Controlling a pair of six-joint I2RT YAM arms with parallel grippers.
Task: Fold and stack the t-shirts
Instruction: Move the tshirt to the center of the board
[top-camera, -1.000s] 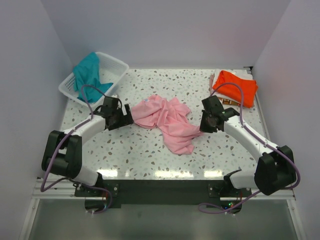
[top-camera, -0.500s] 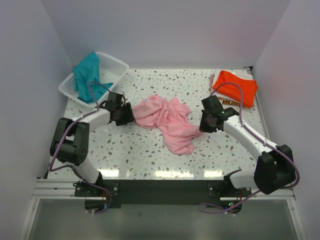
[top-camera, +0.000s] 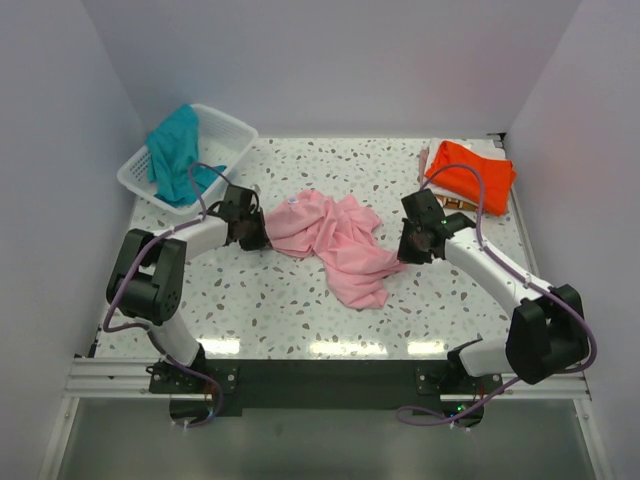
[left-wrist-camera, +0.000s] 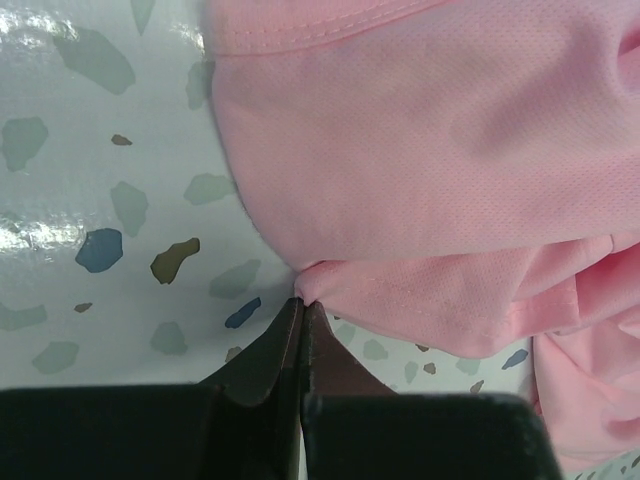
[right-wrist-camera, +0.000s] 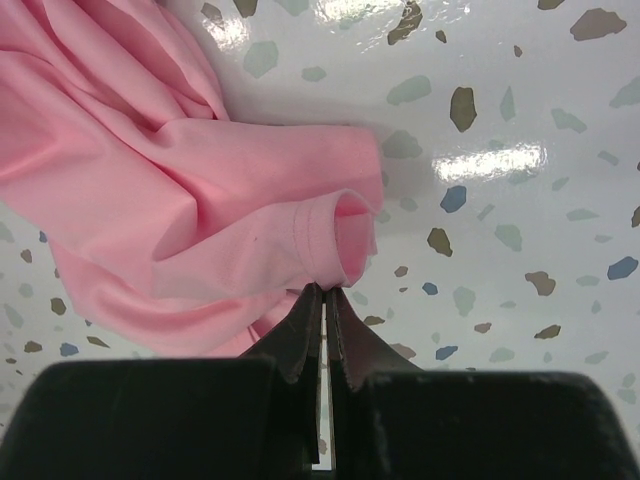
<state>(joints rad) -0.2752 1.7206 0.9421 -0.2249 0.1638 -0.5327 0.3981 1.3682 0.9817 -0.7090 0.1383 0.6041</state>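
A light pink t-shirt (top-camera: 330, 235) lies crumpled in the middle of the speckled table. My left gripper (top-camera: 258, 238) is shut on a fold at its left edge; in the left wrist view the fingertips (left-wrist-camera: 302, 300) pinch pink cloth (left-wrist-camera: 420, 180). My right gripper (top-camera: 405, 250) is shut on the shirt's right side, where its tips (right-wrist-camera: 325, 290) nip a sleeve hem (right-wrist-camera: 340, 240). A folded bright orange t-shirt (top-camera: 470, 170) rests at the back right. A teal t-shirt (top-camera: 175, 150) hangs out of the basket at the back left.
The white lattice basket (top-camera: 235, 128) stands at the back left corner. A small pinkish object (top-camera: 424, 157) lies beside the orange shirt. White walls close in the table on three sides. Both arm bases sit at the near edge.
My left gripper has moved right to the pink shirt's left edge and gone from open to shut on it. The right gripper has stayed shut on the sleeve, nearly still.
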